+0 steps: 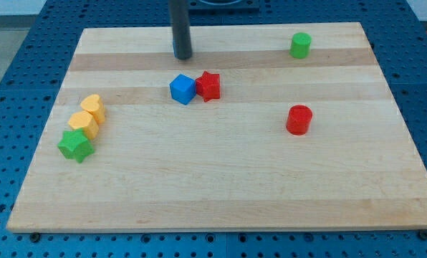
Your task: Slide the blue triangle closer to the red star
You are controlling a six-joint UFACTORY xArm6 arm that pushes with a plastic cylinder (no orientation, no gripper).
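Right, my tip [183, 56] is sitting on the wooden board [221, 193] near the view's top, just above the blue cube [182, 89], apart from it, gripping nothing. The blue cube is touching the red star [209, 85] on its right. I'm seeing a red cylinder [299, 120], green cylinder [300, 45], and two yellow blocks [88, 116] touching a green star [75, 145] at left.

Bright, even overhead light falls on the pale wooden counter [221, 179], with no harsh glare on it. Each block casts only a small, soft shadow at its base, as beneath the red cylinder [299, 120]. The picture is fairly sharp at the counter's middle, slightly soft overall, with mild blur on the dark rod [181, 29].
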